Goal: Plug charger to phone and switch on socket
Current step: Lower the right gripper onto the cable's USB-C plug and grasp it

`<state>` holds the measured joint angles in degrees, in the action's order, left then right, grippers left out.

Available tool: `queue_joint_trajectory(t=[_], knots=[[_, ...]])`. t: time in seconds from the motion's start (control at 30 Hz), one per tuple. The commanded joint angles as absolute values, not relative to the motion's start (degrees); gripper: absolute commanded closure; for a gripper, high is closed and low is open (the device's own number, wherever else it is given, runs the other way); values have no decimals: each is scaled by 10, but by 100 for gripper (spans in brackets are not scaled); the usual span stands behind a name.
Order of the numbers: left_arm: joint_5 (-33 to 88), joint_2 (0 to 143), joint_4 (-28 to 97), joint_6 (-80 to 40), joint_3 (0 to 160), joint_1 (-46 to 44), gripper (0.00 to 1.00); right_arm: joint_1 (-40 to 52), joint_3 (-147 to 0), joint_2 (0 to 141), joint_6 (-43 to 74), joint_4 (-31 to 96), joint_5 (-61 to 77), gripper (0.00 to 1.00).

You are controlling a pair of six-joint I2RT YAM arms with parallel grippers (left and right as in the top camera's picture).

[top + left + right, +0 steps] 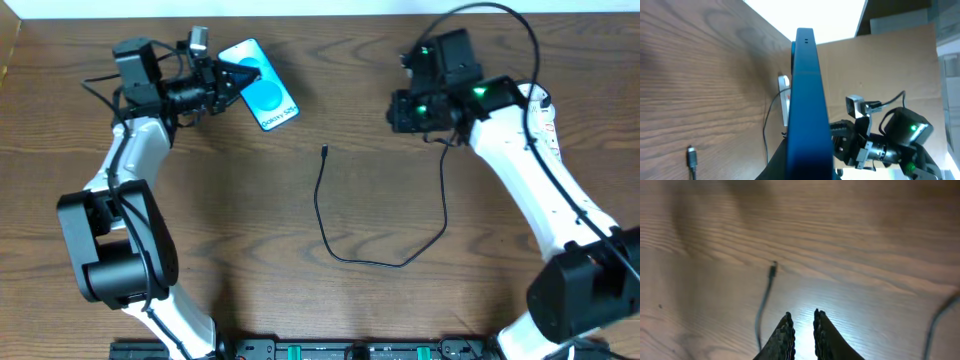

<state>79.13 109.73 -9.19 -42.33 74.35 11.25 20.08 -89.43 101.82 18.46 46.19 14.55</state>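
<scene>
Lying loose on the desk [240, 200], the charger [400, 265] is seen as a black loop mid-desk. Its connector tip [325, 150] is plugged into nothing and sits well apart from the phone [262, 85].

The phone is pinched near the middle of one long side by the left jaws at the far left of the desk. It is screen up, and the blue screen and "Galaxy" text can be read from overhead. In the left wrist view the phone [807, 100] is seen edge-on and appears raised off the wood, with the connector tip [691, 157] on the desk off to one side.

The socket [784, 100] is glimpsed only as a white piece with red marks behind the phone. It is mostly hidden, and the switch position cannot be told. Overhead, the cable's other end is lost under the right arm [520, 150].

The right jaws are nearly pressed together with only a thin slit left and nothing between them. They are held above bare desk, with the connector tip [772, 270] just ahead.
</scene>
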Motion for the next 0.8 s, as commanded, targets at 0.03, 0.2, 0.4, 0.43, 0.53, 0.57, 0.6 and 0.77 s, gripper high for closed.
queue_joint_trajectory(t=[0.03,0.2,0.4,0.43,0.53,0.57,0.6,0.77], knots=[[803,1087,-94,-441,752,130,93,236,-975,1084,211,474,135,87],[803,1087,-94,-452,752,140,93,267,-1080,1184,249,498,134,87],[803,1087,-94,-453,752,140,93,289,-1110,1259,296,506,143,82],[803,1087,-94,-453,752,141,93,293,-1110,1267,296,506,143,79],[801,1087,-95,-453,752,142,93,303,-1109,1285,296,505,142,72],[799,1087,-95,-453,752,143,93,305,-1109,1289,296,505,142,70],[797,1087,-95,-453,752,145,93,308,-1109,1296,296,504,142,69],[783,1087,-95,-469,752,164,93,321,-1109,1326,296,503,143,68]])
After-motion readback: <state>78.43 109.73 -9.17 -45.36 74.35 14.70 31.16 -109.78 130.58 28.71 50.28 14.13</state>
